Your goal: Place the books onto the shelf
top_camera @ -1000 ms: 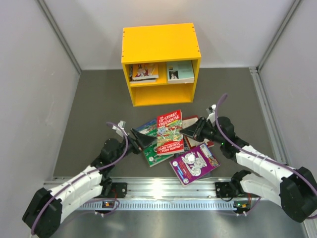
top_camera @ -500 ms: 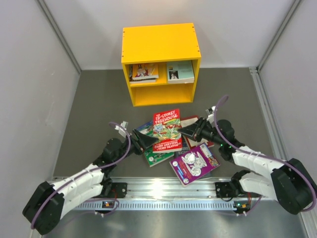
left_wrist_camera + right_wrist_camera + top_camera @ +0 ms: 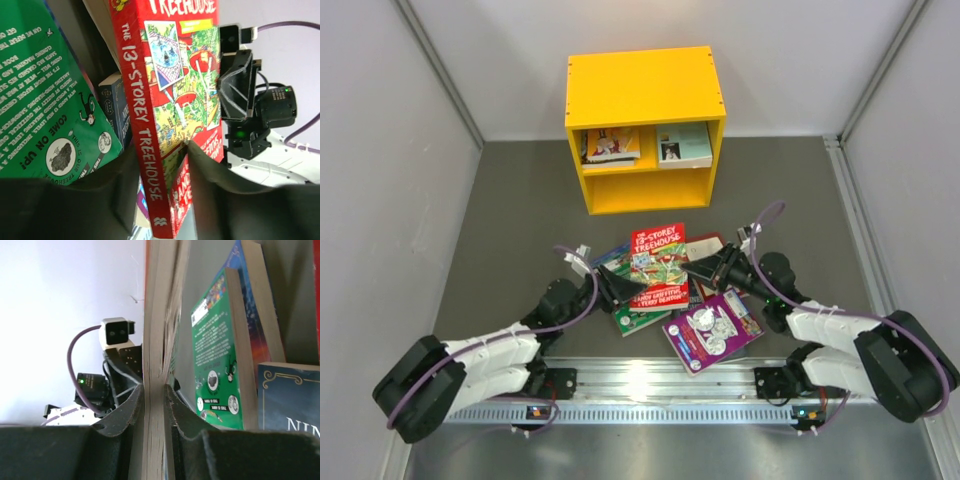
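Your right fingers (image 3: 131, 407) are clamped on the page edge of the red Treehouse book (image 3: 658, 262). The book spans the gap between both sets of fingers, over the loose pile of books (image 3: 705, 325) on the surface. Your left fingers (image 3: 200, 170) straddle its spine from the opposite side, but you cannot tell whether they grip it. The yellow shelf (image 3: 645, 90) stands well beyond both fingers, with at least three shelved books (image 3: 611, 145) in its upper compartments.
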You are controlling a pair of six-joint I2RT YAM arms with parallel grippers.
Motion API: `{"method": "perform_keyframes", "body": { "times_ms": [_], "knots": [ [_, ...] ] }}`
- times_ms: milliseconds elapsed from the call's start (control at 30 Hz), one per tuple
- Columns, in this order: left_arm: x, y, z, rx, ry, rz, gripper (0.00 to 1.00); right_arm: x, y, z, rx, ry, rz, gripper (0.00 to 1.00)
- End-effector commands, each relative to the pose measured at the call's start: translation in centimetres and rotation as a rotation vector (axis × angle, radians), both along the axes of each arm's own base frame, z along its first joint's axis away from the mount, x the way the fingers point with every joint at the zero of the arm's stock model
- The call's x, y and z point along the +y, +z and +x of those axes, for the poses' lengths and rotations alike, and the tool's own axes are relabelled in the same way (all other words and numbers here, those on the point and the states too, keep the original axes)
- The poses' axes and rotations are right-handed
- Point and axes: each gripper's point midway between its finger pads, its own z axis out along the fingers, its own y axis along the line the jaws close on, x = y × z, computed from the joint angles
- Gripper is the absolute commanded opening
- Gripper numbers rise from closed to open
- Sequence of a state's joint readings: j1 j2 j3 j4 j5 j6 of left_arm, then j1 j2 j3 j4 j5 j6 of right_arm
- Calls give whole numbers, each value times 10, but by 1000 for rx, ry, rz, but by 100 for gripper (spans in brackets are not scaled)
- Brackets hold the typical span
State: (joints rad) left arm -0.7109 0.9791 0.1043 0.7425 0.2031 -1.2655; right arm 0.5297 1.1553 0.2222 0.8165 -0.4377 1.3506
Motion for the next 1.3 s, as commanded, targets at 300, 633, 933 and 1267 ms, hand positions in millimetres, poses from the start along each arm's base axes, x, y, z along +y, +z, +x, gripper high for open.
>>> {"method": "perform_keyframes", "body": {
  "times_ms": [300,633,933,1267],
  "knots": [
    [-30,61,36,-158,15,8,0,-1,56,-2,-194,9,42,8],
    [-67,143,99,-313,38,-37,0,-15,121,33,-344,-62,-108,12],
    [-99,166,168,-309,32,-107,0,-28,115,100,-252,-98,-114,3],
    [-96,184,192,-358,65,-105,0,-22,106,136,-223,-78,-86,0]
  ]
}}
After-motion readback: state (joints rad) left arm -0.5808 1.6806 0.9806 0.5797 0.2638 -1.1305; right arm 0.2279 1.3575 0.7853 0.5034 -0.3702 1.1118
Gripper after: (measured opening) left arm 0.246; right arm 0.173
